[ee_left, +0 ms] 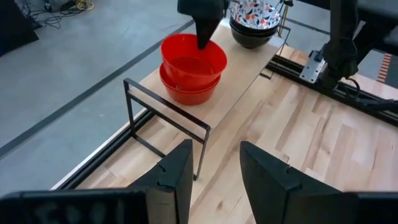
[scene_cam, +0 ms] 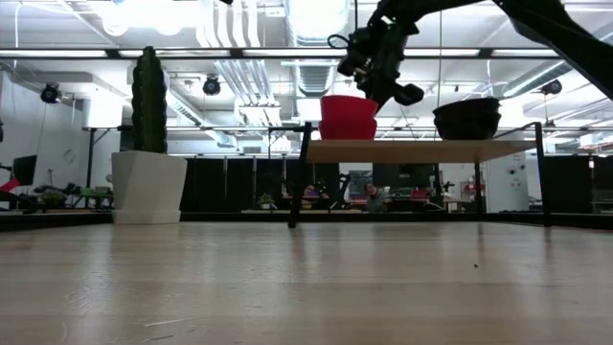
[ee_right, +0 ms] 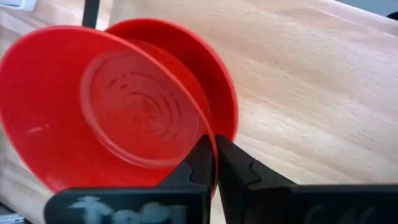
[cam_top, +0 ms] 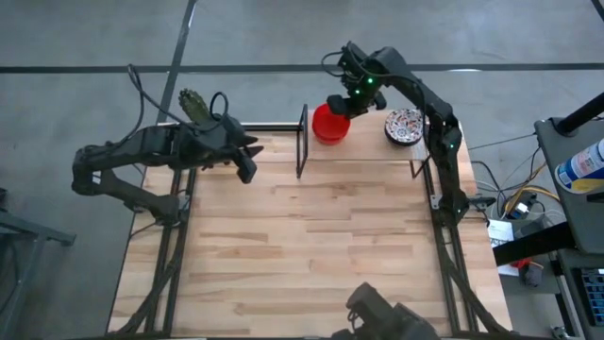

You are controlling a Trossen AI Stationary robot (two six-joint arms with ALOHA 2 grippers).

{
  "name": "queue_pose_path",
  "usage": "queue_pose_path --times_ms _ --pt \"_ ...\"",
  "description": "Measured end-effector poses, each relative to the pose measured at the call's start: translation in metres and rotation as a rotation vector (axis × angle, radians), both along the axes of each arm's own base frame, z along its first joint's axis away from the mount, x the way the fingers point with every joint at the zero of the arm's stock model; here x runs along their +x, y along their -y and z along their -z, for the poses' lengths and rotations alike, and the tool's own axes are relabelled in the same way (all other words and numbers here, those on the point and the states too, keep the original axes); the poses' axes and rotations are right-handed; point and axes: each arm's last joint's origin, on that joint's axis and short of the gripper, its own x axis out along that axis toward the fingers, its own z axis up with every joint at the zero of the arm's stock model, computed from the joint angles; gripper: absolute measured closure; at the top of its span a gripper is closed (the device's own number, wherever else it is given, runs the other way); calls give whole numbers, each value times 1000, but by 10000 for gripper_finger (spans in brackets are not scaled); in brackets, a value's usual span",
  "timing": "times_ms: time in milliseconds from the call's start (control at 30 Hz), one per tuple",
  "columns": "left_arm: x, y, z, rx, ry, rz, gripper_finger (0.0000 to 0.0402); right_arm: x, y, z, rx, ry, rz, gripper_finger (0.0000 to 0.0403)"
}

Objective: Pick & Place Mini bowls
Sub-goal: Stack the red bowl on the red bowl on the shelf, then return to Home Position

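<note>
Left tool [cam_top: 247,161] hangs open and empty over the tabletop [cam_top: 311,246], just beside one cactus [cam_top: 193,104]. On the raised shelf [ee_left: 249,74], two red bowls [cam_top: 330,123] sit nested; the right tool [cam_top: 351,94] pinches the top one's rim. Farther right, patterned bowls [cam_top: 404,127] sit stacked, count unclear.
</note>
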Motion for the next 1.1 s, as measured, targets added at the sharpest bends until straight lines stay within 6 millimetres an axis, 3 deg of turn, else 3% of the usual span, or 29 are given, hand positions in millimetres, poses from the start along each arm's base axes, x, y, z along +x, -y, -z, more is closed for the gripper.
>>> queue_pose_path --times_ms 333,533,900,1100 --pt "-3 0 -1 0 6 0 276 7 9 19 22 -51 7 394" --pt "-4 0 -1 -7 7 -4 276 8 10 21 15 -53 -17 386" --pt "-3 0 -1 -8 6 -5 276 -1 2 0 -39 -17 -46 259" --pt "-3 0 -1 -38 24 -25 276 -8 -15 -24 -92 35 -74 227"
